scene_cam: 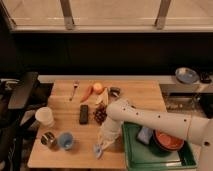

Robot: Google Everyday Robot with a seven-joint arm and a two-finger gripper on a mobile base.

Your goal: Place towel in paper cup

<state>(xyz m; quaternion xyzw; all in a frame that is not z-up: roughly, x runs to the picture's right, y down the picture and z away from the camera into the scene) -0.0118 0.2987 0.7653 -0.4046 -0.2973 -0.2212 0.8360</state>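
The white paper cup (44, 116) stands upright at the left side of the wooden table (135, 97). The towel (103, 142), pale blue and white, lies bunched on the table near its front edge, pinched by my gripper. My white arm reaches in from the right, over the green tray. The gripper is shut on the towel's top, well to the right of the cup.
A metal can (48, 139) and a blue cup (65, 140) stand between towel and paper cup. A black remote (84, 114), grapes (101, 115), carrot (87, 93), orange (98, 87) and fork (75, 90) lie further back. The green tray (131, 156) holds an orange bowl (167, 141).
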